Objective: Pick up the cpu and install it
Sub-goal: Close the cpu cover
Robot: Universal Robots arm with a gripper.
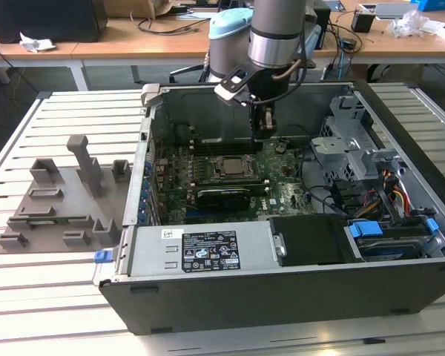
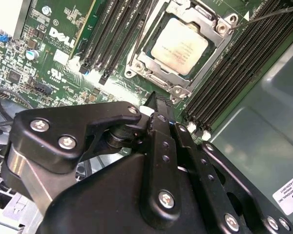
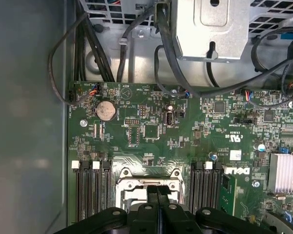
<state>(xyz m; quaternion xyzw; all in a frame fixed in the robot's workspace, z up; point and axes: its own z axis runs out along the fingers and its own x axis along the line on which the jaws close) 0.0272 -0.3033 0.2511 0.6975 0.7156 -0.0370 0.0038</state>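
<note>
We log: computer case (image 1: 245, 308) open, motherboard (image 1: 285, 178) inside. cpu (image 2: 179, 40) seated within socket frame (image 2: 157, 79). gripper (image 2: 154, 100) just beside socket frame, fingers (image 3: 151, 196) pressed together.

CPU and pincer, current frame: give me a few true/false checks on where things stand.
1. The cpu sits inside the socket frame on the motherboard. True.
2. The pincer is clamped on the cpu. False: it is shut on nothing, over the motherboard near the socket frame.
3. The computer case is closed. False: its side is open and the motherboard shows.
4. A grey fixture lies at the exterior view's left of the computer case. True.
</note>
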